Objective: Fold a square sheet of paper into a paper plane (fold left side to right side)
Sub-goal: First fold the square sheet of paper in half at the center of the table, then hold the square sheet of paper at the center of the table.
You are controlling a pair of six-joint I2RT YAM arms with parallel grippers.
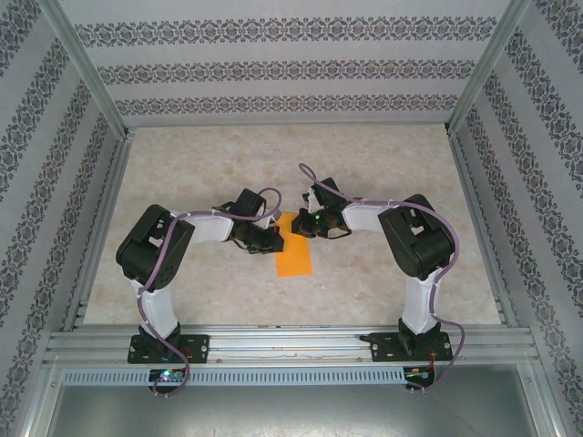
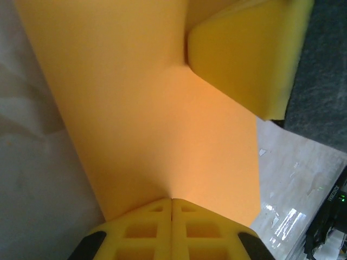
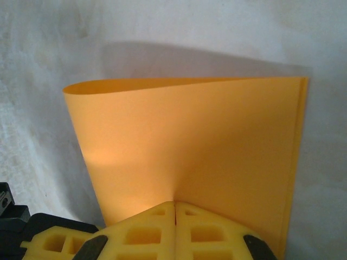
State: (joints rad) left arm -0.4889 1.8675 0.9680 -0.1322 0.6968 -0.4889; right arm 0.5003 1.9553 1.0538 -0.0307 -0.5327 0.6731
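Observation:
The square sheet of paper (image 1: 293, 253) lies on the table, folded in half into a narrow orange rectangle. In the right wrist view the sheet of paper (image 3: 190, 135) has a loose, rounded fold on the left and two stacked edges on the right. My left gripper (image 1: 276, 237) (image 2: 172, 200) is shut, its tips touching the paper (image 2: 146, 108). My right gripper (image 1: 302, 224) (image 3: 174, 203) is shut too, its tips resting on the top layer. A yellow right fingertip (image 2: 238, 54) dents the paper in the left wrist view. The paper plane is not made yet.
The pale marbled table (image 1: 209, 173) is walled by patterned panels and metal rails (image 1: 273, 341). Both arm bases stand at the near edge, elbows bent outward, wrists meeting over the paper's far end.

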